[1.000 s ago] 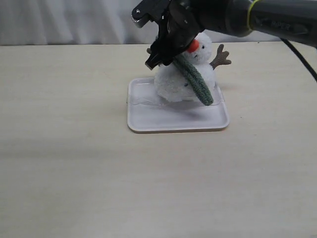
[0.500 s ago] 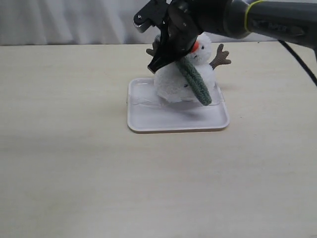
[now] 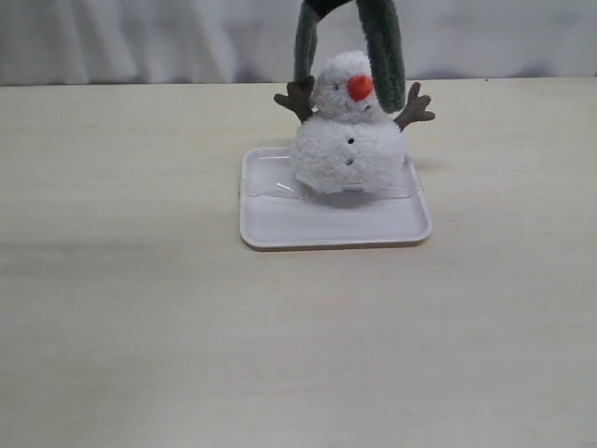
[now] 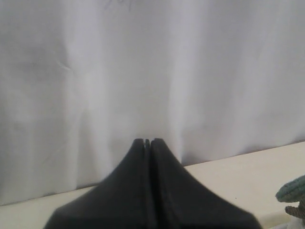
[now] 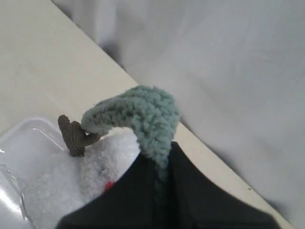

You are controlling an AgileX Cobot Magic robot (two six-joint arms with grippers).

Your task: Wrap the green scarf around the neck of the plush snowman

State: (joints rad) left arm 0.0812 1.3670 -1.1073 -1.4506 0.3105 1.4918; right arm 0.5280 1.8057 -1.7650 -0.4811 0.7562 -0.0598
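We see the fluffy white two-ball plush snowman (image 3: 347,154) upright in the upper middle of the exterior view. It stands on the far half of a shallow white rectangular plastic tray (image 3: 326,229), which rests on the pale wooden table (image 3: 140,308). The long grey-green ribbed knitted scarf (image 3: 384,56) hangs from the top edge of that frame as an arch over the snowman's head, with one strand down each side. The strand on the left of the picture ends by the brown twig arm (image 3: 297,97) on that side. The thicker strand on the right crosses the edge of the head beside the orange cone nose (image 3: 360,87) and ends just above the other twig arm (image 3: 414,106). The snowman's neck (image 3: 350,114) is bare — neither strand lies in the crease.

In the right wrist view the black right gripper (image 5: 160,172) is clamped on the scarf, which rises from between its closed fingers and folds over towards a twig arm and the white plush.

In the left wrist view the black left gripper (image 4: 147,141) has its two fingers pressed together with nothing between them. It faces the white curtain (image 4: 143,62) — a tip of the scarf shows at that picture's edge, well apart from the fingers.
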